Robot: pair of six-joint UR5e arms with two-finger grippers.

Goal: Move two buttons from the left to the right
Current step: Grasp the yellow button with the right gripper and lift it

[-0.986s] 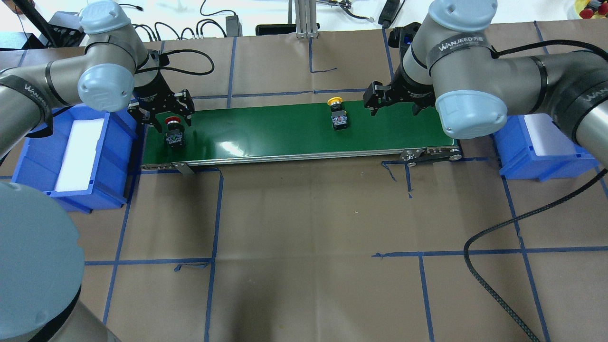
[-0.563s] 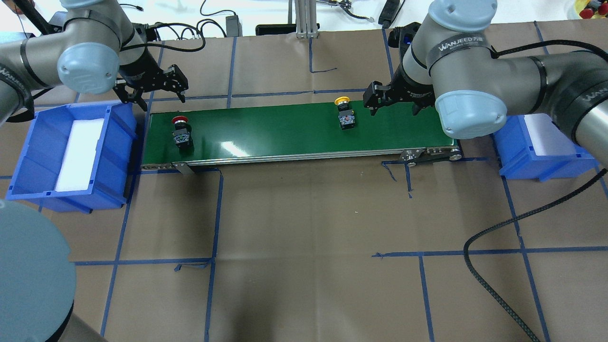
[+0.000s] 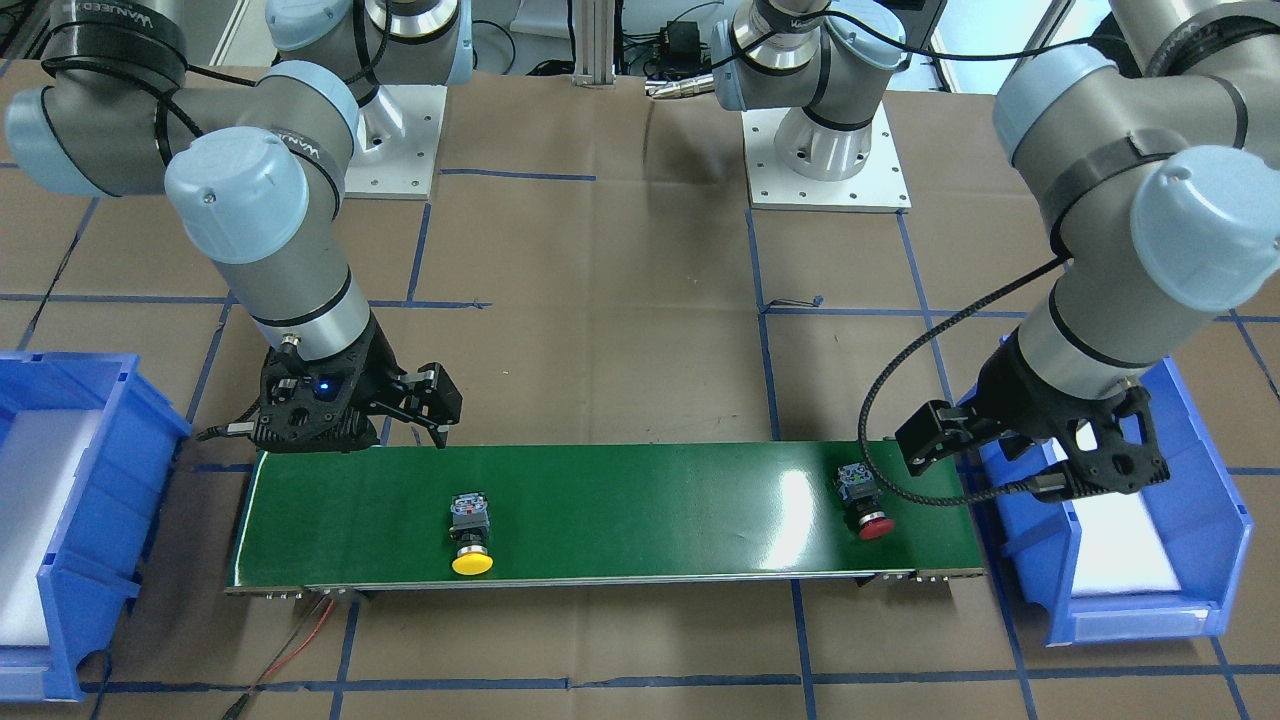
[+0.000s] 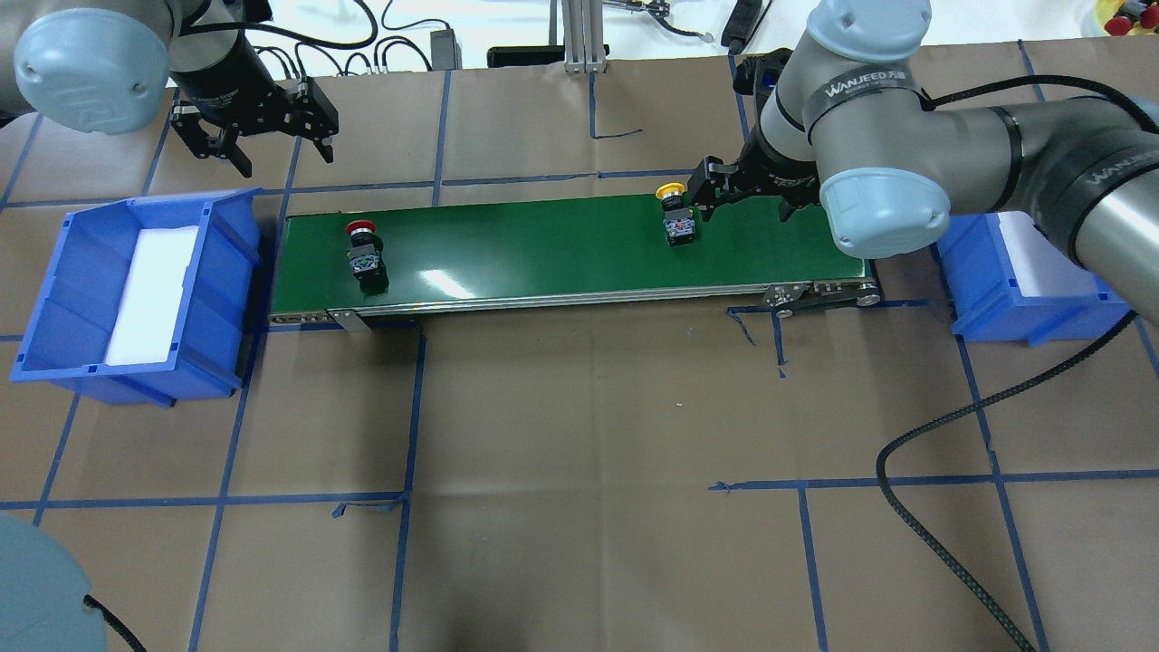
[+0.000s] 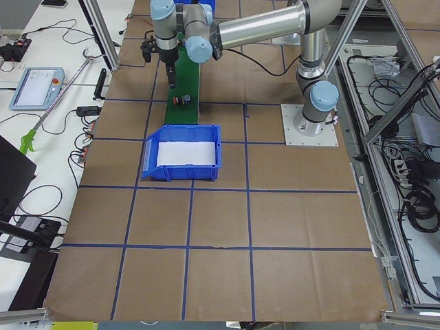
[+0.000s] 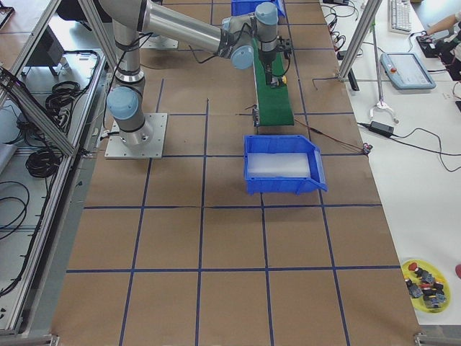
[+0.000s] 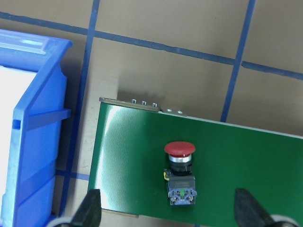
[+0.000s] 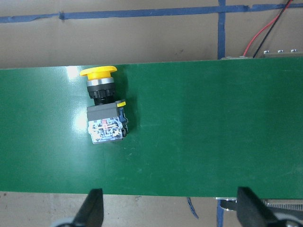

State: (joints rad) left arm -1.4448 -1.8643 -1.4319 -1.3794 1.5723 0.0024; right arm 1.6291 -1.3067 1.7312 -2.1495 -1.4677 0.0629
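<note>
Overhead exterior: red button [image 4: 365,249] and yellow button [image 4: 676,215] lie sideways on the belt [image 4: 543,244], mushroom caps on seemingly silver-collared black-grey bodies. Left gripper [image 4: 287,163] and right gripper [image 4: 749,213]: fingers wide, empty.

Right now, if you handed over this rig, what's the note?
Left gripper: open, empty, raised beyond the green conveyor belt's left end.
Right gripper: open, empty, over the belt beside the yellow mushroom-cap push-button.
Red-capped push-button: lying on the belt near its left end.
Done: both buttons are on the belt.
Left: neither is in the right-hand blue plastic bin; the right gripper probably takes yellow first.
</note>
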